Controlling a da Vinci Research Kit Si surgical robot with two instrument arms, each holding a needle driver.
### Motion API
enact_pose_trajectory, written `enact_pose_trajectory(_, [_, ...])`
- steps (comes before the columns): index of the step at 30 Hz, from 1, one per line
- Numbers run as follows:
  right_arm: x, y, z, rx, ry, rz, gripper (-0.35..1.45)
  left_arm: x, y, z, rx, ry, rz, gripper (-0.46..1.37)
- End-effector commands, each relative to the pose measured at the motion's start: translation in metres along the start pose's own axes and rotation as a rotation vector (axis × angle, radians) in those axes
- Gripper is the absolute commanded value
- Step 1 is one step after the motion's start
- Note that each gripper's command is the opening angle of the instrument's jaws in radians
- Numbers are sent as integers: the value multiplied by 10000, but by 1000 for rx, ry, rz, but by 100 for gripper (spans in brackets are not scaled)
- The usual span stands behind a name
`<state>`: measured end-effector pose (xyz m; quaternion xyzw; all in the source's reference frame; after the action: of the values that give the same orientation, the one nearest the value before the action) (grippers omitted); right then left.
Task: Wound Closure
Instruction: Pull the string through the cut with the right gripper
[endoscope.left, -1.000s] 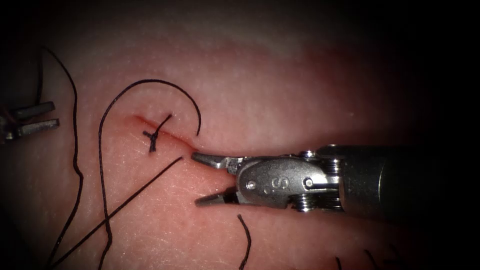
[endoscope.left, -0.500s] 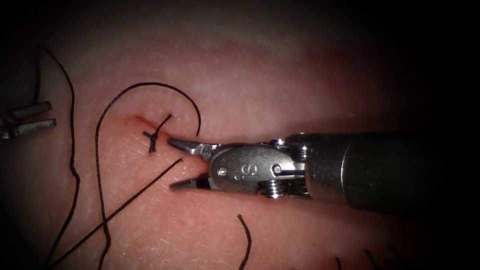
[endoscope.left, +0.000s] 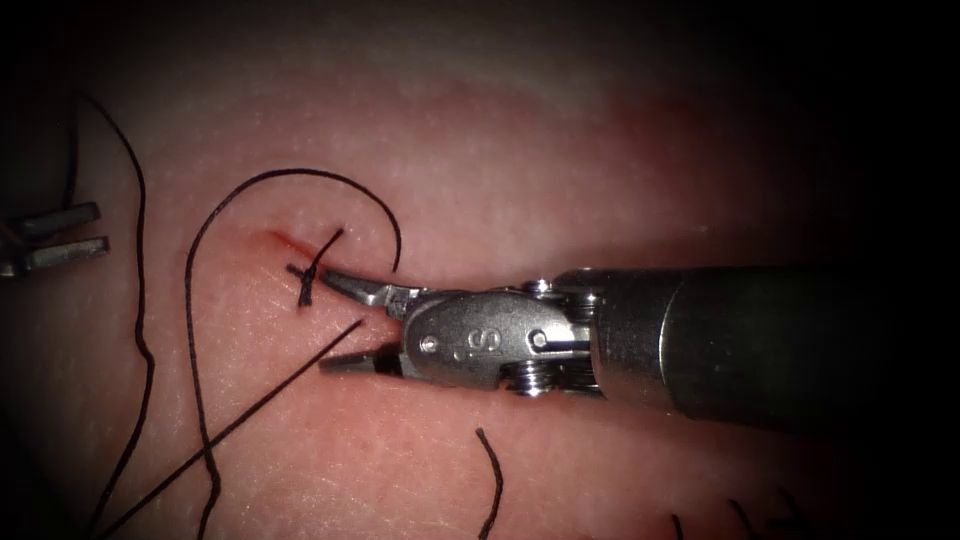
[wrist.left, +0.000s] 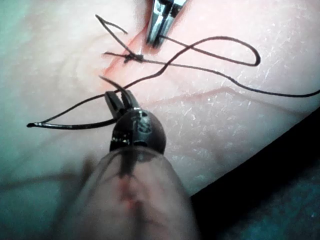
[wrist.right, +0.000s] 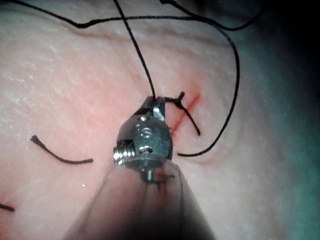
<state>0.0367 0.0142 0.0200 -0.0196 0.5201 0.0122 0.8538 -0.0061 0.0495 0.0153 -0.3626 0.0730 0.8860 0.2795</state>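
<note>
Over the last second the right tool has slid leftward along the cut, its jaws spread and empty, the upper tip now just beside the knot, the lower jaw near a straight run of thread. The left tool sits at the far left, jaws parted, holding the curved needle. My judgement: keep both tips clear of the knot, and close on only 1 strand
</note>
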Motion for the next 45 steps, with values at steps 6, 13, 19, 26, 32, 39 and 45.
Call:
enact_pose_trajectory(6, [-3, 1, -9, 11, 3, -11, -35, 0, 0, 0, -9, 0, 0, -35])
enact_pose_trajectory(13, [-1, -3, -13, 14, 12, -14, -35, 0, 0, 0, -9, 0, 0, -35])
enact_pose_trajectory(19, [13, -18, -17, 84, -21, -62, -35, 0, 0, 0, -10, 2, 6, -35])
enact_pose_trajectory(26, [41, -45, -23, 175, -40, -124, -35, 0, 0, 0, -10, 2, 6, -35])
enact_pose_trajectory(32, [58, -70, -20, 255, -39, -140, -35, 0, 0, 0, -11, 2, 6, -35])
enact_pose_trajectory(39, [71, -97, -7, 305, -5, -185, -35, 0, 0, 0, -11, 3, 12, -35])
enact_pose_trajectory(45, [88, -118, 2, 368, 70, -196, -35, 0, 0, 0, -11, 4, 13, -35])
